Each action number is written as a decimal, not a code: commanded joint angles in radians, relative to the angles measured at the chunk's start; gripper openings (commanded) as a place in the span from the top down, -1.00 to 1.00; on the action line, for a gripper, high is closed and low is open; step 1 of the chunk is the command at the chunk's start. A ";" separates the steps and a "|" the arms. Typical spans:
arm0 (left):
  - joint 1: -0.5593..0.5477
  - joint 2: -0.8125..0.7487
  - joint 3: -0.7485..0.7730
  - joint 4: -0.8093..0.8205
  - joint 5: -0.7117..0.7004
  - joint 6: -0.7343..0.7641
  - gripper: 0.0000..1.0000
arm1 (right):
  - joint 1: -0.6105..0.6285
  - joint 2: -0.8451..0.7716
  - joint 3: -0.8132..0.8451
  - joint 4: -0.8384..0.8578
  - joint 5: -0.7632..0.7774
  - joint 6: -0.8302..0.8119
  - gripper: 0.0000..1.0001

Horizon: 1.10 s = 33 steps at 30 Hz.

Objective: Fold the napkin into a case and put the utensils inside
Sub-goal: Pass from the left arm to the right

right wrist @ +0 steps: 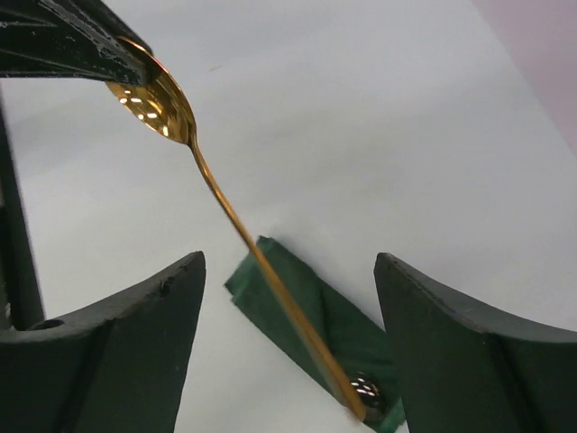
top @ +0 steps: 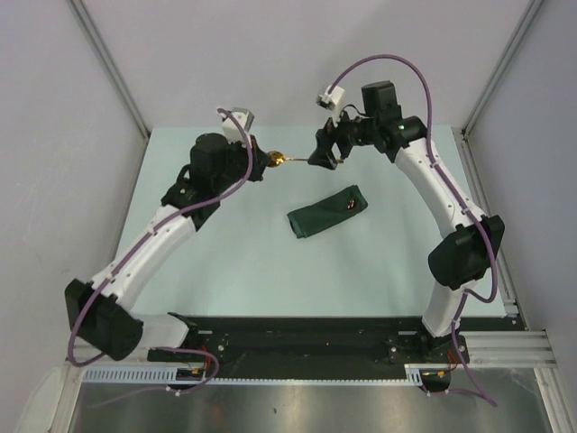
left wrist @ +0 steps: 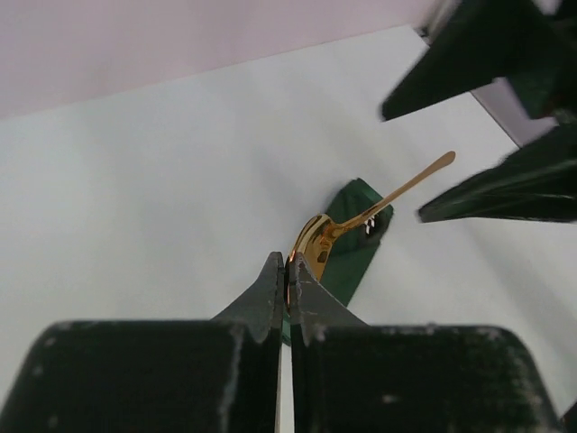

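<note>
While the gold spoon hangs between both arms, step in hand: a mid-air handover, with the folding apparently done.
Left pincer (left wrist: 287, 271): closed tight on the rim of the spoon's bowl, holding it clear of the bench (top: 225, 262).
Gold spoon (right wrist: 225, 207): roughly level, with the bowl at the left and the handle reaching right, above and behind the case.
Right pincer (right wrist: 288, 262): open, with 1 jaw on each side of the handle and neither touching it.
Case (top: 326, 215): the green napkin folded into a narrow pouch, lying on the bench below the right pincer.
Dark glint (right wrist: 365, 388): something shiny at the case's right end, probably the black spoon, though I cannot tell for sure.
Next move calls for: the right pincer to close on the handle before the left lets go, then to aim the spoon at the case's open end.
</note>
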 commanded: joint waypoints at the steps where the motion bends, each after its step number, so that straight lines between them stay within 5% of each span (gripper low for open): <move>1: -0.063 -0.091 -0.078 -0.024 0.045 0.216 1.00 | 0.056 0.027 0.030 -0.141 -0.135 -0.081 -0.47; 8: -0.117 -0.119 -0.109 -0.074 0.095 0.295 1.00 | 0.124 0.008 -0.047 -0.140 -0.138 -0.028 -0.09; 20: -0.167 -0.116 -0.130 -0.073 0.152 0.326 0.99 | 0.184 0.050 -0.064 -0.124 -0.166 0.018 0.24; 24: -0.169 -0.120 -0.133 -0.076 0.158 0.343 1.00 | 0.182 0.053 -0.062 -0.121 -0.167 0.023 0.82; 27: -0.169 -0.117 -0.123 -0.088 0.119 0.335 1.00 | 0.173 0.044 -0.077 -0.115 -0.176 0.026 1.00; 28: -0.167 -0.119 -0.121 -0.087 0.096 0.317 0.94 | 0.168 0.038 -0.091 -0.103 -0.183 0.040 1.00; 29: -0.158 -0.125 -0.121 -0.079 0.077 0.271 0.55 | 0.164 0.019 -0.123 -0.083 -0.186 0.076 1.00; 33: -0.109 -0.192 -0.193 0.048 0.017 0.074 -0.29 | 0.121 -0.074 -0.295 0.194 -0.163 0.297 1.00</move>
